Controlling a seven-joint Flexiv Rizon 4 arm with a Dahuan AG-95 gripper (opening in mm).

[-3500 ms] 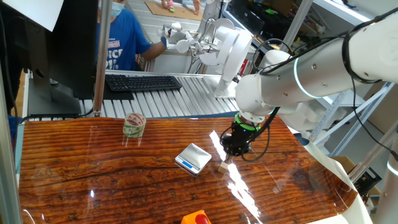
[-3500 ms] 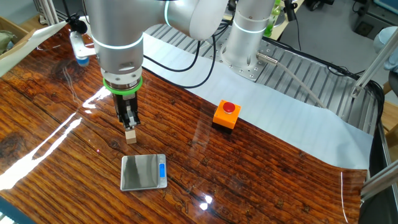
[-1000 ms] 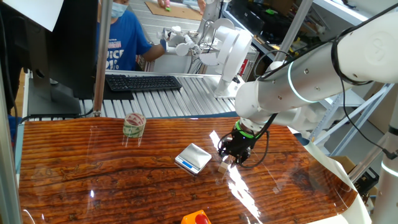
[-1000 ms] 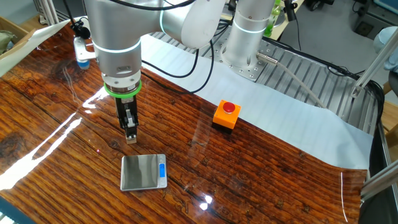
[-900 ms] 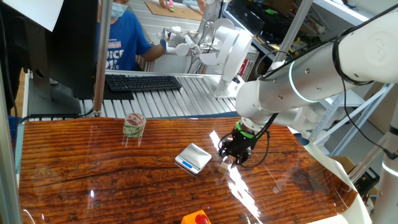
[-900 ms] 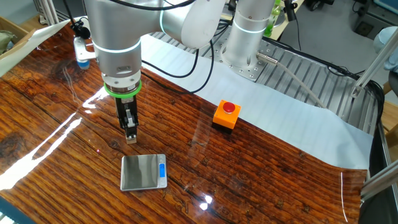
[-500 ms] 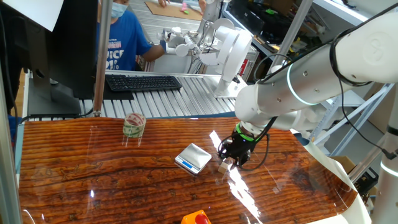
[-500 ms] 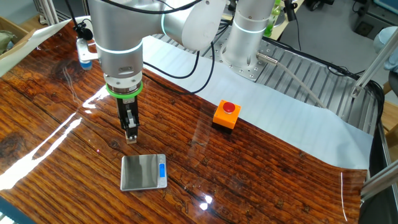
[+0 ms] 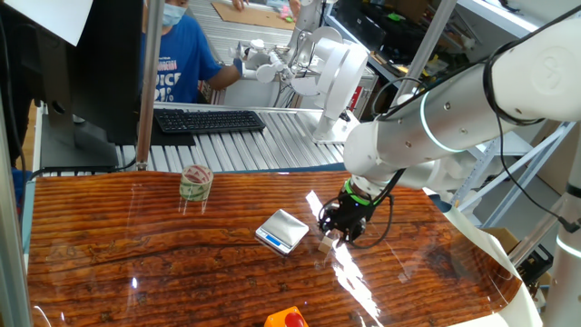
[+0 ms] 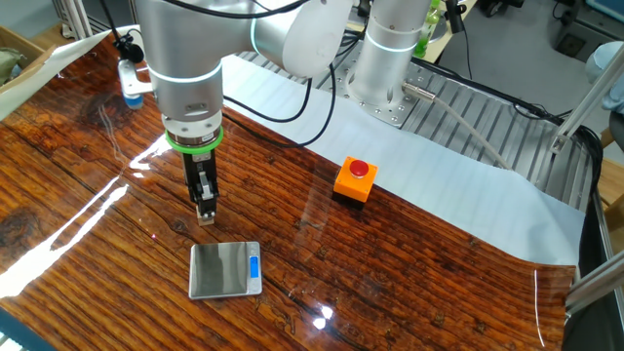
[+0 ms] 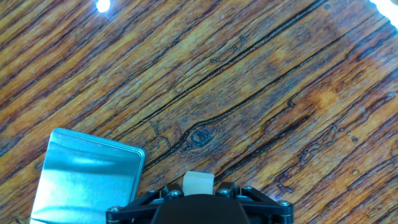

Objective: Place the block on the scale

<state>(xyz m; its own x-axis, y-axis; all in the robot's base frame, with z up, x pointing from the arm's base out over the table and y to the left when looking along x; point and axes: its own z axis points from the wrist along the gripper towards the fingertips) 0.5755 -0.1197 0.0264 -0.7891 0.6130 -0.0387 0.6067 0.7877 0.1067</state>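
A single robot arm lowers its tool (image 10: 205, 211) over the wood-grain desk (image 10: 409, 263), the narrow fingers set on either side of the block (image 11: 198, 183), a small pale cube seen in the hand view right at the fingertips. The block (image 9: 326, 243) sits at desk level just beside the scale (image 10: 226, 269), apart from its platform and not on it. Whether the fingers are pressing on the cube or merely flanking it cannot be told from these views, but it still rests on the desk. The coming move turns on one relation: in the hand view the scale (image 11: 84, 177) lies to the lower left of the tool, a short hop across bare wood, with its silver platform unoccupied and its blue display strip along one edge. The count on the desk: one block, one scale, one tape roll (image 9: 195, 182) well apart toward the far side, and one orange box with a red button (image 10: 355, 179). A black keyboard (image 9: 209, 120) rests on the bench behind.
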